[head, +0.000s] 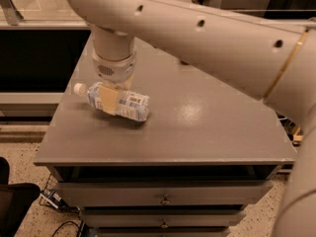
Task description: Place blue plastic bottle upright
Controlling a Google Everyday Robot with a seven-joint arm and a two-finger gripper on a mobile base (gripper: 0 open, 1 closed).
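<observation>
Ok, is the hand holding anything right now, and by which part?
Yes. The hand is closed on the bottle, gripping its body over the label. The bottle lies on its side.

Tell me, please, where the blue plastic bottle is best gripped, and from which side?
Grip its middle from above, across its width: the blue plastic bottle lies on its side on the table, cap pointing left in view. The gripper is shut on it there.

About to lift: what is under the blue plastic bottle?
Only the grey cabinet top shows beneath the blue plastic bottle, which lies on its side. The gripper, clamped on its middle, hides that stretch from view.
</observation>
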